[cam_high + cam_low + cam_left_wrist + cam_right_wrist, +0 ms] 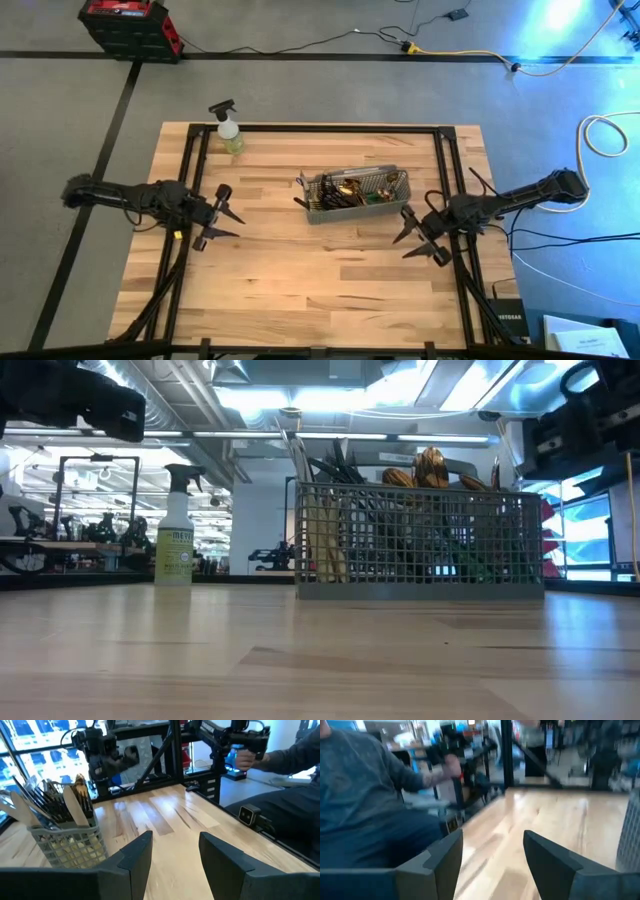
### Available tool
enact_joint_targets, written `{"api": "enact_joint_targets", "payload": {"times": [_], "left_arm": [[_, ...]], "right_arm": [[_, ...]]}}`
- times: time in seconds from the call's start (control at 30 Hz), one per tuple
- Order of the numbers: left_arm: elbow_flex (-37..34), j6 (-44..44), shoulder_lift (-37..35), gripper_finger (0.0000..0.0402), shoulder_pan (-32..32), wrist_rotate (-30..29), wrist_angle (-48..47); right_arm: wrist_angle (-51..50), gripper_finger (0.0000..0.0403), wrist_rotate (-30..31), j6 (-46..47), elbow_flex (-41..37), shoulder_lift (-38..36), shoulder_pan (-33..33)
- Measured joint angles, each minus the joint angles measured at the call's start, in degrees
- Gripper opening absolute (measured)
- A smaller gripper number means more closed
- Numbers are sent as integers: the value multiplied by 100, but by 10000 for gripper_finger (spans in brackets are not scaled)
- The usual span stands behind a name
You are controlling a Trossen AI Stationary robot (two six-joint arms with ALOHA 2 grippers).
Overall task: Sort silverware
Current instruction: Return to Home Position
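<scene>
high view — silverware [345,192], wooden table [300,270], floor [60,120]

Gold, green-handled and dark silverware [345,190], bunched upright in grey mesh caddy [360,212], tips above rim, at table [300,290] centre

The left arm [130,197] and right arm [520,195] are slim and black, built of jointed segments, with thin black cables [432,198] looping beside the wrists. Each ends in a black gripper, the left gripper [240,227] and the right gripper [400,249], with two tapering, pointed fingers. Seen close, the left fingers [135,857] and right fingers [442,862] are matte dark grey, flat-faced and angular, with a stepped notch on the inner edge.
</scene>
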Motion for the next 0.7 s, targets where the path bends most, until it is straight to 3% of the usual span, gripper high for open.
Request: {"api": "enact_joint_targets", "payload": {"times": [0.3, 0.53, 0.7], "left_arm": [[1, 15, -1308, 149, -2, -67, -830], [-4, -29, -1273, 149, 0, -418, -1127], [-2, -21, -1260, 149, 0, -955, -1015]], "right_arm": [[-923, 193, 603, -299, 2, -1098, -1], [-1276, 193, 997, -471, 2, -1914, -2], [-1659, 193, 1927, -725, 2, -2244, -2]]}}
